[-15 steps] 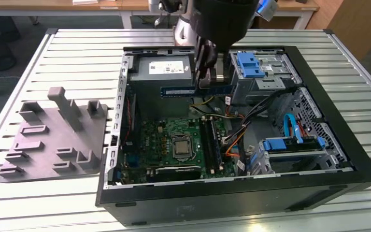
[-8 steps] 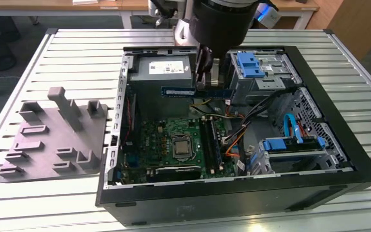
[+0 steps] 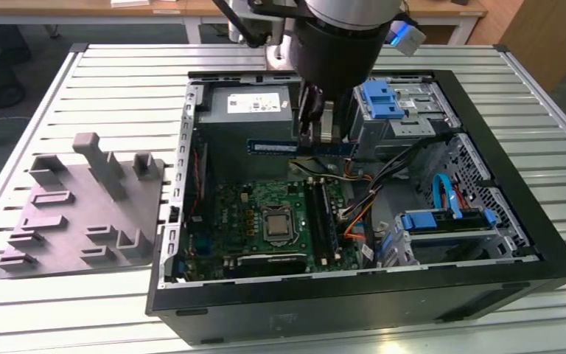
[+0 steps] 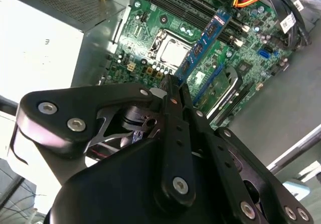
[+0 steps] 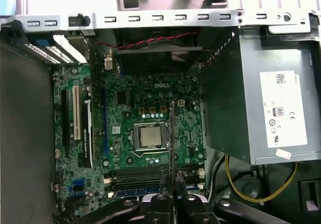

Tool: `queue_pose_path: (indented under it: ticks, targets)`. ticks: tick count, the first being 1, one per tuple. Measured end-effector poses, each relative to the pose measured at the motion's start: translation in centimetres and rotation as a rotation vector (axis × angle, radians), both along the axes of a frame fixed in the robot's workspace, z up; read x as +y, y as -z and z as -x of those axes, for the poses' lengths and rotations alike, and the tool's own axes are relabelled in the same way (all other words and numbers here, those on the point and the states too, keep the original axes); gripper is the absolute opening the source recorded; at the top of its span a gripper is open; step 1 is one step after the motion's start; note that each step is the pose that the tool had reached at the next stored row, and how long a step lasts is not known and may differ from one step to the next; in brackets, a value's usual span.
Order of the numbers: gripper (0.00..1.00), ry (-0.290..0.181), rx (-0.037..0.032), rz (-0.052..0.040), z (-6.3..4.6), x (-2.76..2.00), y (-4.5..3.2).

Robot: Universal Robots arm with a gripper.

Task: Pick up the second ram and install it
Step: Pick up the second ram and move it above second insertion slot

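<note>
The second ram [image 3: 273, 147] is a narrow blue-green strip that I hold level above the open computer case, just in front of the power supply. My gripper [image 3: 315, 139] is shut on its right half, fingers pointing down. In the second wrist view the ram [image 4: 205, 38] sticks out from the gripper [image 4: 170, 82] over the motherboard. In the first wrist view the ram [image 5: 172, 133] shows edge-on as a thin line rising from the gripper [image 5: 172, 178], over the CPU's edge. The long black memory slots [image 3: 320, 214] lie below on the motherboard [image 3: 233, 214], apart from the ram.
The black case [image 3: 362, 302] lies open on a slatted table. Inside are the grey power supply [image 3: 248, 110], blue drive brackets [image 3: 379, 99] and loose cables [image 3: 362, 203] beside the slots. A grey parts fixture [image 3: 86, 214] sits at the exterior view's left.
</note>
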State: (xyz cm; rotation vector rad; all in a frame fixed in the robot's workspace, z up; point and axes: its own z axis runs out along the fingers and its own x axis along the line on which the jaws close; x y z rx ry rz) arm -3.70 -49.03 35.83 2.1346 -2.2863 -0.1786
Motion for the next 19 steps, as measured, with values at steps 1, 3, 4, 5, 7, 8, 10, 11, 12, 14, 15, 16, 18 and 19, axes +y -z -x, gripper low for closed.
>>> queue_pose_path:
  ticks: [1,3,4,5,7,8,10,11,12,14,15,16,18,19]
  targets:
    - [0.14,-0.008,-0.0001,0.0004,-0.1,0.0,0.18]
    - [0.14,-0.018,0.0,0.0012,-0.4,0.0,0.54]
    - [0.14,-0.019,0.0001,0.0012,-0.5,0.0,0.72]
    - [0.14,-0.019,0.0001,0.0012,-0.6,0.0,0.9]
    - [0.14,-0.019,0.0,0.0012,-0.6,-0.01,1.27]
    - [0.14,-0.019,0.0,0.0012,-0.6,-0.04,1.45]
    - [0.14,-0.019,0.0,0.0011,-0.6,-0.16,1.82]
    - [0.14,-0.019,0.0001,0.0015,-0.6,-0.28,1.98]
    - [0.14,-0.019,0.0002,0.0016,-0.6,-0.54,2.15]
    - [0.14,-0.019,0.0,0.0012,-0.6,-1.36,2.55]
    - [0.14,-0.019,0.0001,0.0014,-0.6,-1.71,2.72]
    - [0.14,-0.019,-0.0001,0.0011,-0.6,-1.86,2.92]
    - [0.14,-0.019,0.0,0.0011,-0.6,-1.88,3.28]
    - [0.14,-0.019,0.0001,0.0012,-0.6,-1.88,3.45]
